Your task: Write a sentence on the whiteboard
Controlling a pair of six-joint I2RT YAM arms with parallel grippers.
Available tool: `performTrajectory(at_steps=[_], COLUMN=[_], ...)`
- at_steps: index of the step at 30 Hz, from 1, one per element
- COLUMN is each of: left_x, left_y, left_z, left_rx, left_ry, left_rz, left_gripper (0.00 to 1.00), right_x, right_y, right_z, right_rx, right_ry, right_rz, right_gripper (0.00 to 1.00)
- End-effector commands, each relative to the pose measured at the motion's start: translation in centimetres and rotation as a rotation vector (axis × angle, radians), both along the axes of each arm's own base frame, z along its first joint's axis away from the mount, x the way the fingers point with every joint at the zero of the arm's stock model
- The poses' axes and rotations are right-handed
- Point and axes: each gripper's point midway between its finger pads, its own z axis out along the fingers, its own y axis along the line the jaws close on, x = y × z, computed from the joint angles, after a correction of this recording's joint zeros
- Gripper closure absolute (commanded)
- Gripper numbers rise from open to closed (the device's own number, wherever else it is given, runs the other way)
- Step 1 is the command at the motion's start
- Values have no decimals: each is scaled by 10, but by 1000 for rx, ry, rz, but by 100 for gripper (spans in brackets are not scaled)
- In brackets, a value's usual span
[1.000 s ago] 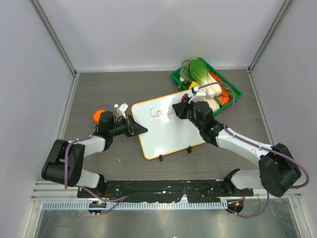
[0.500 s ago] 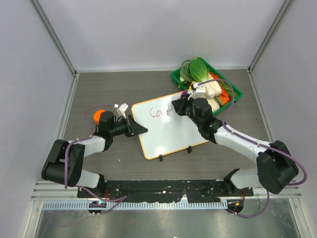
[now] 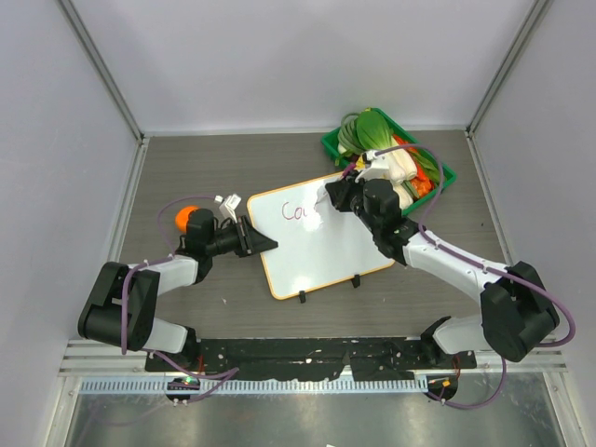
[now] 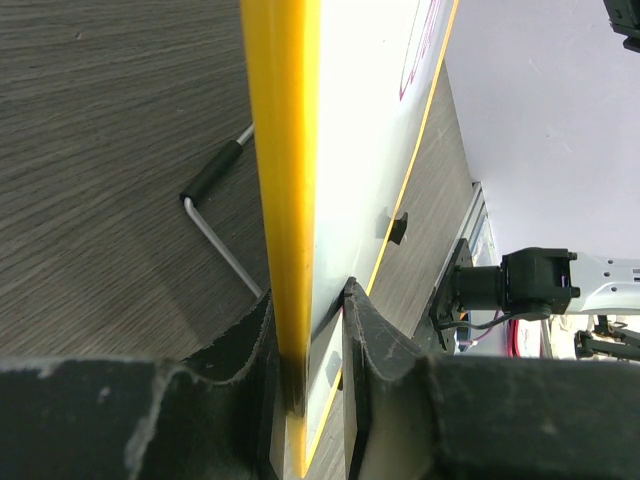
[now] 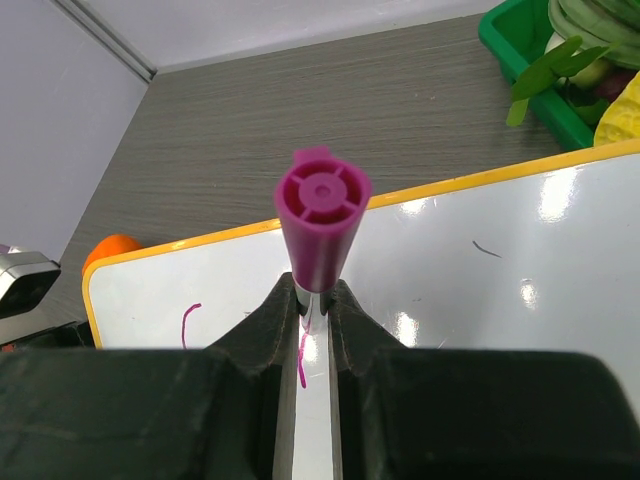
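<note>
My right gripper (image 3: 328, 199), clamped on the purple marker (image 5: 320, 225), has edged toward the far rim of the whiteboard (image 3: 317, 247) mid-counter (image 3: 233, 168). The left gripper (image 3: 268, 244) stays pinching its left edge. The sentence (image 3: 300, 212) is barely begun.

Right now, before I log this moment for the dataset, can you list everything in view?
whiteboard: one, white with an orange frame, middle of the table
writing: a few letters, purple-pink, board's far left corner
clips: two, black, board's near edge
marker: one, purple, over the writing
tray: one, green, far right, behind the board
vegetables: several, green, white and orange, piled in the tray
round object: one, orange, beside the left arm
table: one, dark grey wood grain
left gripper: one, black, clamped on the board's left edge
right gripper: one, black, clamped on the marker
</note>
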Motion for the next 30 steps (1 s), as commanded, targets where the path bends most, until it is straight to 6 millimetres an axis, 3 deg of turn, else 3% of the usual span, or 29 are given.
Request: performTrajectory(at_steps=[1, 7, 21, 30], left_x=[4, 4, 3, 3], left_y=[23, 23, 23, 23], left_z=[-49, -49, -48, -49], left_rx=[191, 192, 192, 194], left_ry=[51, 54, 50, 52], left_rz=[103, 103, 103, 104], left_gripper=[100, 100, 100, 100], right_x=[6, 1, -5, -1], right_y=[-11, -11, -12, -20], right_z=[-2, -6, 38, 21], right_rx=[-13, -10, 64, 37], right_ry=[3, 12, -65, -31], right_rz=[-52, -37, -23, -52], right_gripper=[99, 99, 99, 99])
